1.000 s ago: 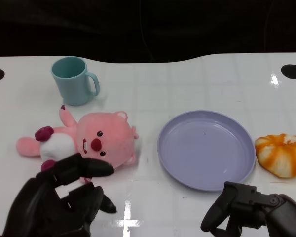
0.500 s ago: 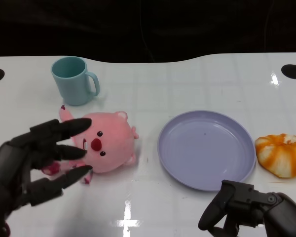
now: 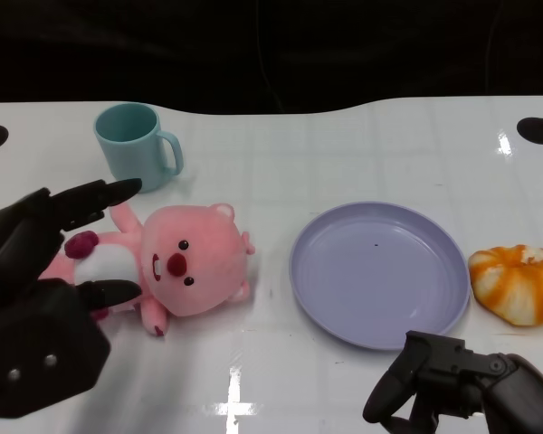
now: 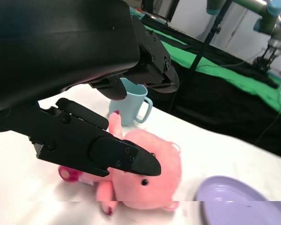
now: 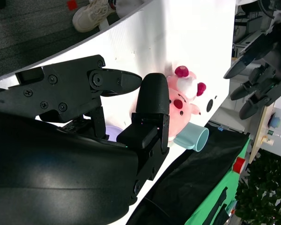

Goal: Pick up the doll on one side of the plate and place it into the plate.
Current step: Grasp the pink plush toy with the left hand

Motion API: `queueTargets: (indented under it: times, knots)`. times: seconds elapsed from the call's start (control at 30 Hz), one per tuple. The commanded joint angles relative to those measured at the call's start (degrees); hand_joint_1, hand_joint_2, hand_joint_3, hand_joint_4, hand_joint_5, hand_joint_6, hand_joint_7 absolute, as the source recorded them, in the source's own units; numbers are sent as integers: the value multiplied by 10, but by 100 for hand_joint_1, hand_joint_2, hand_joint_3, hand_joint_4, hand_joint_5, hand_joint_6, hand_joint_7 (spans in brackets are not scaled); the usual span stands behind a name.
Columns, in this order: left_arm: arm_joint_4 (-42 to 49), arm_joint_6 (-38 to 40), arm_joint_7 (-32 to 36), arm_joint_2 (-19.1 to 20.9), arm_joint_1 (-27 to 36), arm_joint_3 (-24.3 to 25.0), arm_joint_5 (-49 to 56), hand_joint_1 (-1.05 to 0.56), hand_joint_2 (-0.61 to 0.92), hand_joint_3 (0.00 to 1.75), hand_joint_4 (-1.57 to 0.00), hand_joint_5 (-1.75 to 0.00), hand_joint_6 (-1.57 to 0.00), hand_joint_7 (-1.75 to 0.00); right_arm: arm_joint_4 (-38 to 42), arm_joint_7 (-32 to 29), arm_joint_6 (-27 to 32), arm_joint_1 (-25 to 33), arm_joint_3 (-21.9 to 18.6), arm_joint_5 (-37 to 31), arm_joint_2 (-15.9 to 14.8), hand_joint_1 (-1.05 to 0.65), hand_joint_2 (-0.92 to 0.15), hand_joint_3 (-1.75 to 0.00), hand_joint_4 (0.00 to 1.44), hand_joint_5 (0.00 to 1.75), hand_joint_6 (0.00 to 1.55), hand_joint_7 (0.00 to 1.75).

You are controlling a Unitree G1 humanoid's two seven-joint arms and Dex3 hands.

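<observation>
Over the doll's left end: left hand [image 3: 38, 298] spread wide, holding nothing.
Fingers [image 3: 95, 197] apart above the pink doll [image 3: 176, 267], lying on the tabletop [image 3: 344, 154] left of the purple plate [image 3: 377, 273]. Lower right, right hand [image 3: 462, 391] curled, cut off by the edge; grip unclear. No readable writing anywhere.

i see the white bench [image 3: 344, 145] carrying a teal mug [image 3: 136, 146] at the back left, a pink doll [image 3: 176, 267] near it, a lilac plate [image 3: 378, 272] and an orange-striped bun [image 3: 518, 283] just beside the plate.
</observation>
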Motion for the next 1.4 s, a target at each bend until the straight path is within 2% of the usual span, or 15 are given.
queueTargets:
  times: [0.03, 0.27, 0.53, 0.7, 0.87, 1.03, 1.13, 1.4]
  knots:
    - [21, 18, -35, 40, -36, -25, 53, -58, 92, 7, -4, -54, -33, 0, -9, -3, 5, 0, -1, -2, -3, -26, -92, -35, 66, 159, 59, 132]
    - [78, 32, -78, 61, -107, -94, 147, -60, 91, 2, -3, -46, -31, 0, -11, -3, 7, 2, -1, 3, -3, -25, -92, -35, 66, 159, 59, 132]
    - [188, 42, -102, 42, -184, -164, 210, -67, 92, 1, -2, -41, -29, 0, -18, -6, 14, 3, 3, -1, -3, -26, -92, -36, 66, 160, 59, 132]
    - [257, 46, -94, 21, -218, -195, 234, -69, 91, 0, -2, -38, -28, 0, -19, -7, 14, 5, 4, -2, -3, -26, -92, -35, 66, 159, 59, 131]
    - [333, 52, -88, -2, -252, -218, 250, -70, 91, 0, -8, -26, -28, 0, -27, -7, 20, 7, 4, -4, -5, -25, -92, -36, 66, 159, 59, 131]
    - [442, 35, -64, -27, -290, -248, 257, -70, 91, 0, -11, -21, -28, 0, -32, -6, 23, 12, 1, 0, -6, -25, -92, -36, 66, 159, 58, 131]
    - [469, 28, -55, -32, -300, -255, 253, -69, 90, 0, -12, -19, -29, 0, -33, -6, 23, 13, 0, 1, -6, -25, -92, -35, 65, 159, 58, 131]
    - [640, -9, -20, -82, -348, -310, 256, -65, 91, 0, -18, -14, -33, -1, -43, -7, 23, 22, 2, -2, -7, -26, -92, -36, 66, 159, 58, 131]
